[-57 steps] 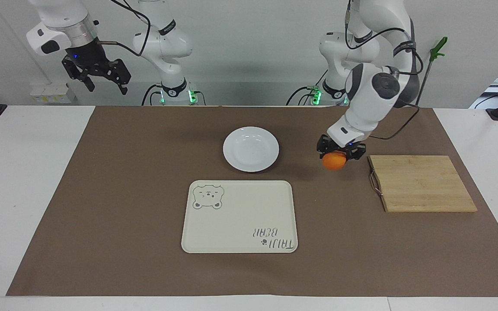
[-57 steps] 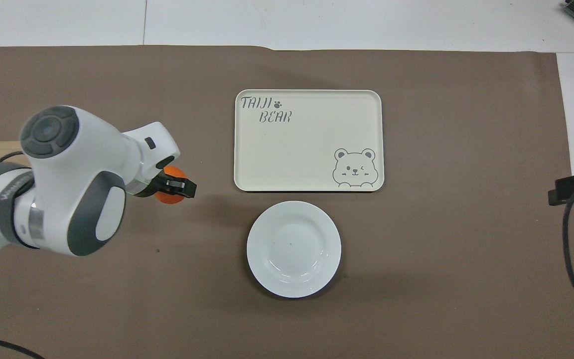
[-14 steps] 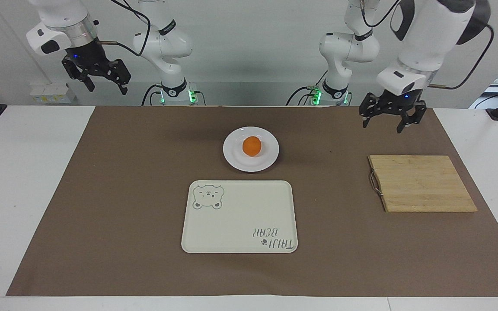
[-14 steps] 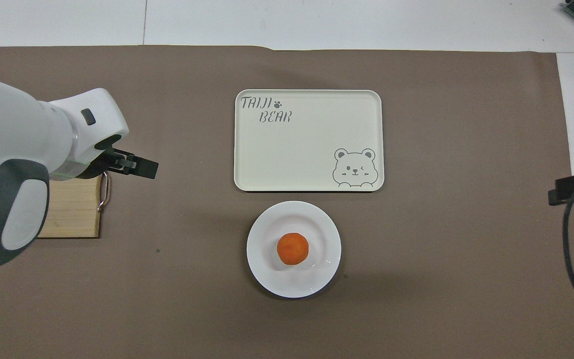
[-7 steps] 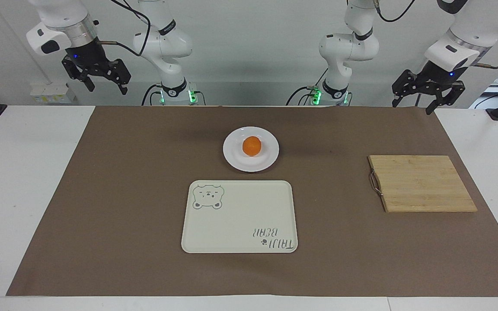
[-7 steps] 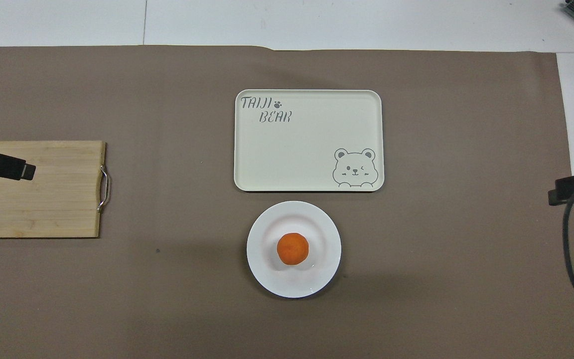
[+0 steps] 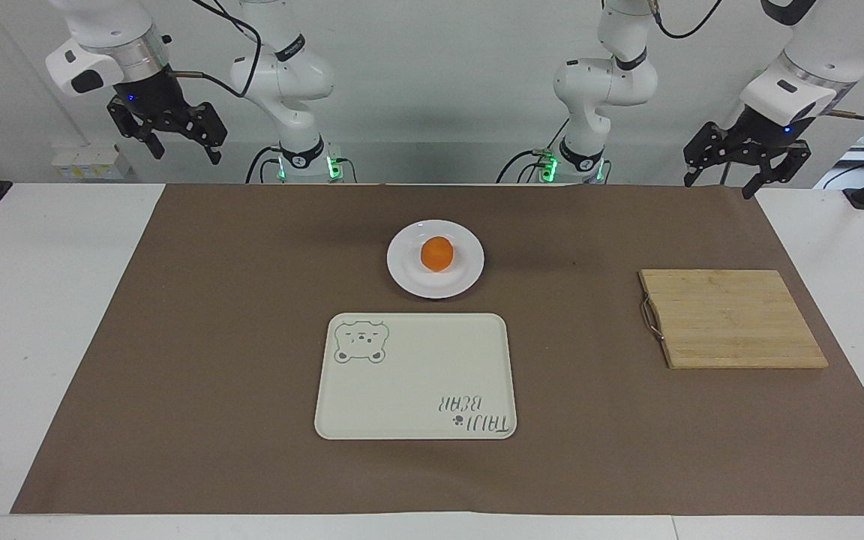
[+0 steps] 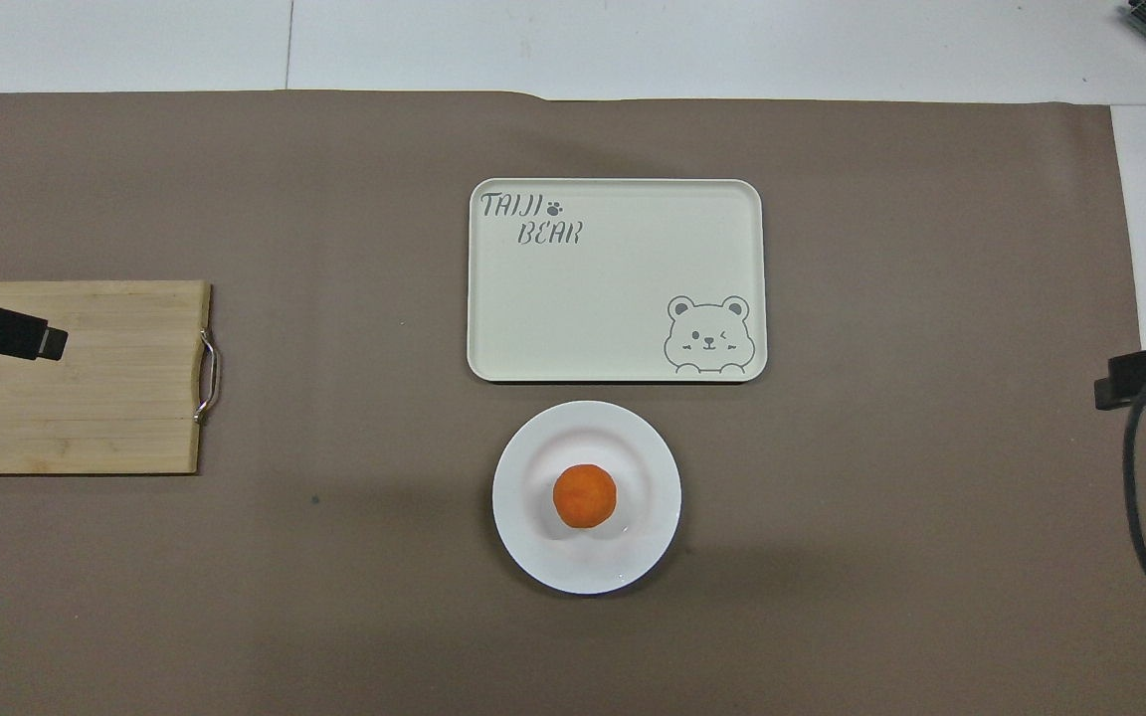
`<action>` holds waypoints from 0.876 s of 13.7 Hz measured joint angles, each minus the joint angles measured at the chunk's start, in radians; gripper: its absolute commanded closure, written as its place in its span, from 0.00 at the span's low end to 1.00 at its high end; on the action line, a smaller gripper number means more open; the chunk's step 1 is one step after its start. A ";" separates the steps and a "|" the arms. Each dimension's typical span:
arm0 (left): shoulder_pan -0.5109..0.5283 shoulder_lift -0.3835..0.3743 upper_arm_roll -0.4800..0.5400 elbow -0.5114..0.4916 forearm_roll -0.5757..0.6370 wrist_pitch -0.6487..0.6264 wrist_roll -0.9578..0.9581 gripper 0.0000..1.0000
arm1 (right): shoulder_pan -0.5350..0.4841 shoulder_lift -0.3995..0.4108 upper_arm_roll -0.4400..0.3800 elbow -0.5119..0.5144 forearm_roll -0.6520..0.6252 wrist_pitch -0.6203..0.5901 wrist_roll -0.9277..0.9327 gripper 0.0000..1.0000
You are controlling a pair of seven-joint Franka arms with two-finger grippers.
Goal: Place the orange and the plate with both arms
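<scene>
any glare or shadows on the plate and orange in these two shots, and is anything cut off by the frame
Overhead view: small bright highlights on the plate rim, a soft shadow beside it on the brown mat; the orange looks evenly lit; the cutting board runs off the frame edge. Facing view: soft glare on the plate, faint shadow toward the robots; the tray is fully in frame and sharp.

Orange [image 7: 437, 253] on plate [image 7: 402, 274]; tray [image 7: 417, 360] farther from robots, just beside.

Cream bear tray [image 7: 415, 376] mid-mat, wooden cutting board [image 7: 732, 319] toward left arm's end
</scene>
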 measured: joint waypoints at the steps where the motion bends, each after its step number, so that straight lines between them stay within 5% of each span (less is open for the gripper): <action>1: 0.000 0.000 -0.001 0.000 0.003 -0.002 -0.015 0.00 | 0.000 0.000 0.000 0.000 0.000 0.000 0.000 0.00; 12: 0.000 -0.001 0.001 0.000 0.004 -0.008 -0.032 0.00 | 0.000 0.000 0.000 0.000 0.000 0.000 0.000 0.00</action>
